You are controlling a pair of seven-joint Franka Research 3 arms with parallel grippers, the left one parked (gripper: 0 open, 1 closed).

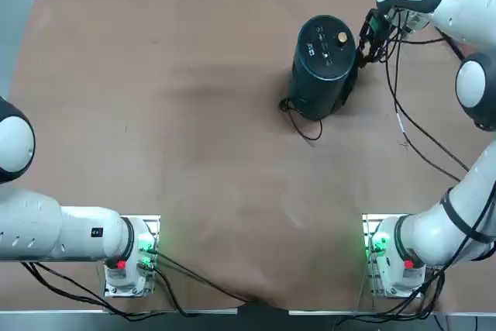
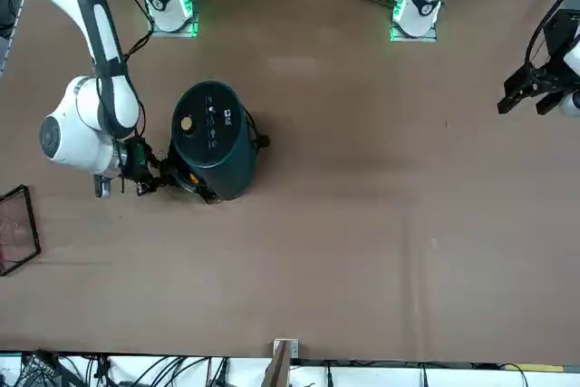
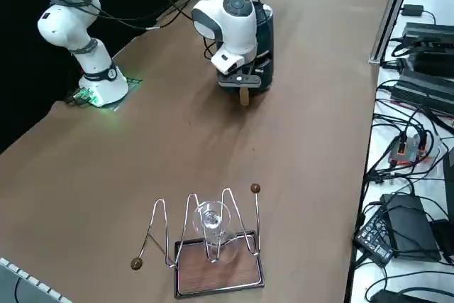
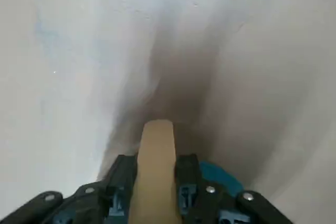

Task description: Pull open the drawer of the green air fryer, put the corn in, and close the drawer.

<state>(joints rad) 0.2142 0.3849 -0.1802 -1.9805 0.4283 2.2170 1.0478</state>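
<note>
From left to right as the robot faces the table, the cord comes first, on the far side of the fryer from the fingers. Next stands the green air fryer, upright, its body immediately left of the fingers. The drawer shows as a dark part low on the fryer's right side, between the body and the fingers; it looks partly drawn out, though how far I cannot tell. Inside its front edge, just left of the fingers, the front view shows a small orange patch, probably the corn, but too little shows to be sure.

Then comes the right gripper, its fingers closed on the tan handle, one on each side; the handle's long axis runs the way the fingers point, and its end sticks out past them. The right arm is the nearer one, already at the drawer. Well apart, farther right of the fingers, stands a wire rack with a glass.

The next move turns on the drawer's line: fryer to the left, handle to the right. If that patch is the corn, closing calls for a straight leftward push from the fingers; a skewed push could jam the drawer or shift the fryer.
</note>
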